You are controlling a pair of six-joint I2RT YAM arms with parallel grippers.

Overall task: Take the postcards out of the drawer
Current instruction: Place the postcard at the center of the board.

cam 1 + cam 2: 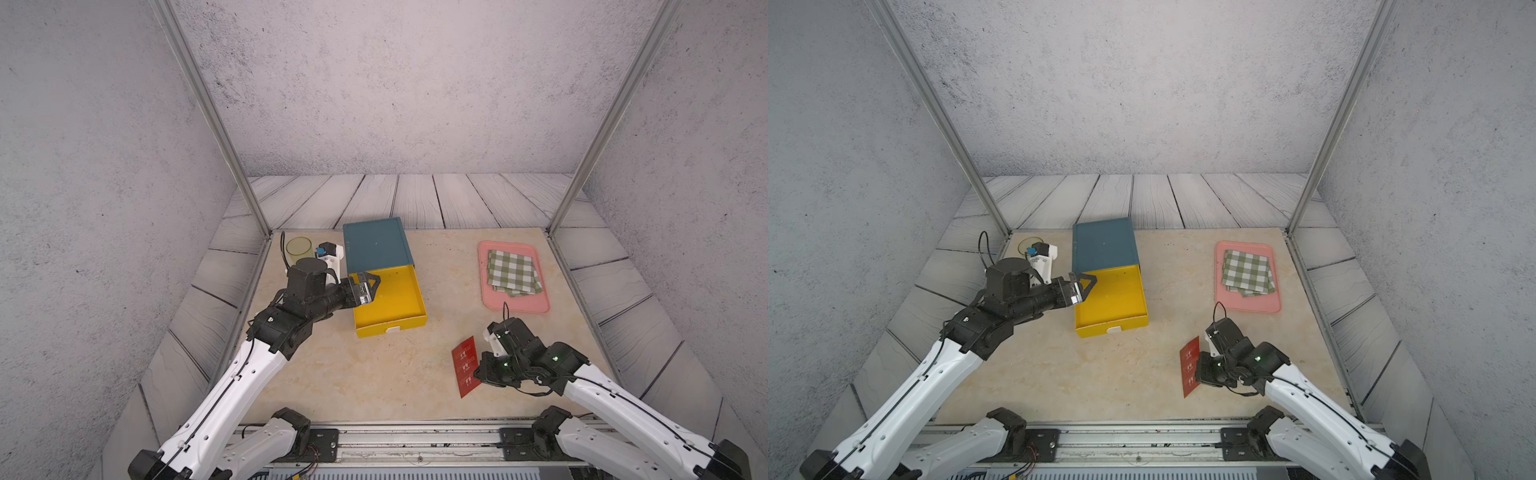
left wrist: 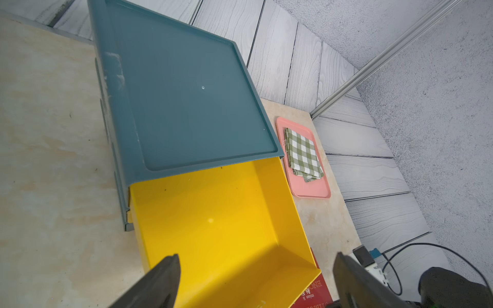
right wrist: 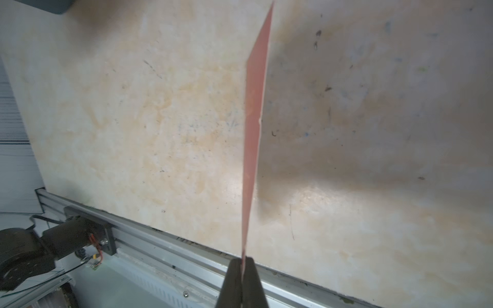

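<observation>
On my feed the drawer (image 1: pixel 376 327) shows yellow, its case (image 1: pixel 376 243) teal-blue, the postcards (image 1: pixel 465 365) red with white lettering. The cloth (image 1: pixel 513 272) is green-and-white checked, its tray (image 1: pixel 515 306) pink, the tabletop (image 1: pixel 332 374) mottled beige.

Bare tabletop (image 1: pixel 449 282) separates drawer (image 1: pixel 395 299) (pulled open) from tray (image 1: pixel 523 304).

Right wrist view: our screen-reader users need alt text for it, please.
The shut right gripper pinches the red postcards, seen edge-on, with the beige tabletop behind. A metal rail runs along the table's edge.
</observation>
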